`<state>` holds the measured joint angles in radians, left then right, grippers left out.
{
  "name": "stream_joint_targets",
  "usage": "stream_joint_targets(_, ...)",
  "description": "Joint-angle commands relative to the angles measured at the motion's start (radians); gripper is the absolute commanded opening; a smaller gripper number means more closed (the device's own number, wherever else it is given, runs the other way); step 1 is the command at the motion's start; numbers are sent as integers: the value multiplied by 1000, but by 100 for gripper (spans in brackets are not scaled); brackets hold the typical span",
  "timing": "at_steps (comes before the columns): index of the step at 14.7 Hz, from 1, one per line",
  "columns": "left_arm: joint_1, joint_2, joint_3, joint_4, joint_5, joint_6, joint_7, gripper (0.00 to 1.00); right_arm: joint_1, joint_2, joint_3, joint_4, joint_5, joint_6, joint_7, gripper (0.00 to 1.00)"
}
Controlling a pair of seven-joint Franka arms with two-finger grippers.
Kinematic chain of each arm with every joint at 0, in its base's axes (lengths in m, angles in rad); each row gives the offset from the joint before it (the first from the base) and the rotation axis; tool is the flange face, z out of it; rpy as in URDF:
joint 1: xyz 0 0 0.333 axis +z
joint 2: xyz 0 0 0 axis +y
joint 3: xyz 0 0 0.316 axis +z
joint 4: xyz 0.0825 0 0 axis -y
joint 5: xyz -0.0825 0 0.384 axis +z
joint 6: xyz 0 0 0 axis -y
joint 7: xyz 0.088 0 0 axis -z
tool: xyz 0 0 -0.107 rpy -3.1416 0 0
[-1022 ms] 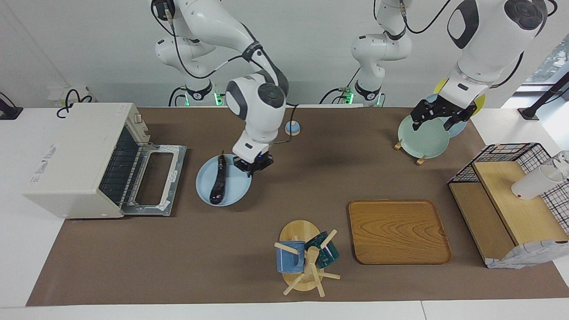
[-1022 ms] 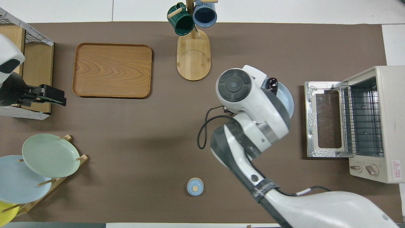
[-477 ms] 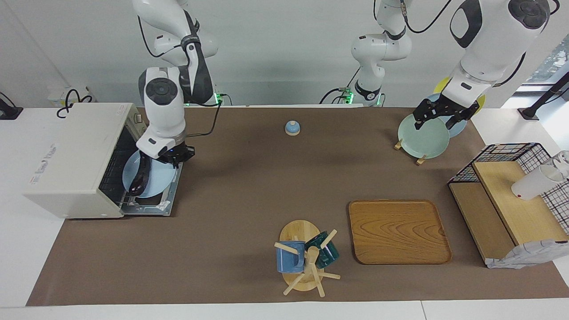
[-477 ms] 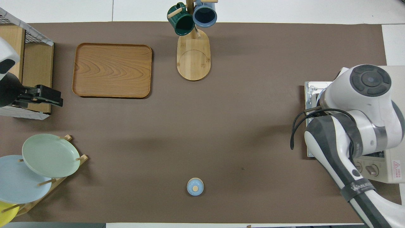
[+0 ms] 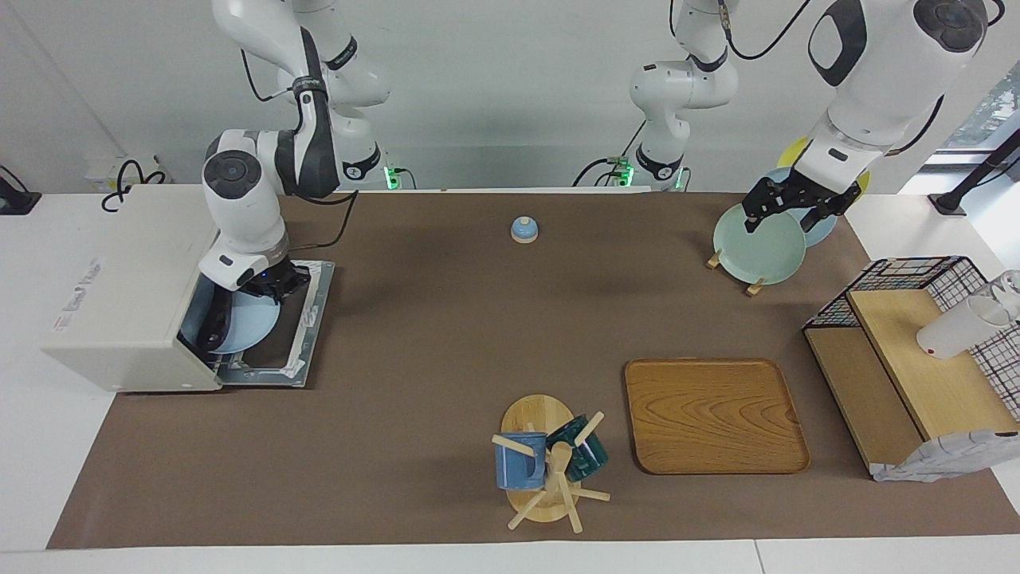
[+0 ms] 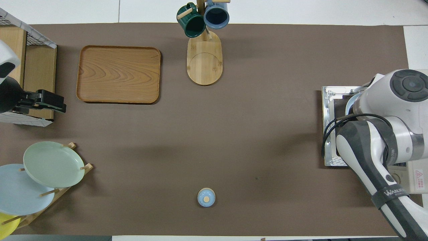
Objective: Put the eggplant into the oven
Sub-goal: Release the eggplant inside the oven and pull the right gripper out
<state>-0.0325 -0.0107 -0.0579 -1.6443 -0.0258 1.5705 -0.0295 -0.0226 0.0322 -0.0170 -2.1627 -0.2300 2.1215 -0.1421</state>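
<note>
The cream oven [image 5: 127,287] stands at the right arm's end of the table with its door [image 5: 299,335] dropped open. My right gripper [image 5: 277,284] is shut on the rim of a blue plate [image 5: 247,327], held level over the door and partly inside the opening. The dark eggplant [image 5: 215,331] lies on the plate's oven-side edge, just within the opening. In the overhead view the right arm covers the oven [image 6: 418,182], and only a sliver of the plate [image 6: 350,102] shows. My left gripper [image 5: 785,209] waits open near the plate rack.
A green plate [image 5: 757,243] leans in the rack at the left arm's end, beside a wire shelf [image 5: 916,359] with a white cup [image 5: 956,327]. A wooden tray [image 5: 713,414], a mug tree [image 5: 546,462] and a small blue knob [image 5: 523,229] sit mid-table.
The right arm carried the blue plate with the eggplant from the middle of the mat to the oven, over the open door and partly into the opening. The left arm hardly moved.
</note>
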Motion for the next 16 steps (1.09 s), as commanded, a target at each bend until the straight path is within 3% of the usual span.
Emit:
stream_joint_targets(1,19,-6,-16,6,21,-21,5,100,-37,-37,15,-60,1,31,-30,0)
stream_joint_targets(5,16,-5,-16,12,21,-6,-1,100,-50,-41,17,-75,3,31,-28,0)
stream_joint_targets(6,16,-5,-16,12,21,-6,0,100,-50,-40,17,-75,1,31,-31,20)
stream_joint_targets(10,19,-5,-16,11,21,-6,6,100,-36,-35,19,-43,20,-1,-34,38)
stream_joint_targets(11,19,-5,-14,11,21,-6,0,100,-25,-25,22,-8,55,-30,-33,38)
stream_joint_targets(12,20,-5,-11,11,21,-6,-1,100,1,-11,23,30,82,-57,-28,30)
stream_joint_targets(14,19,-6,-11,8,21,-7,0,100,73,11,22,81,98,-61,4,2)
stream_joint_targets(16,19,-6,-11,6,21,-12,0,100,151,44,22,70,98,7,143,0)
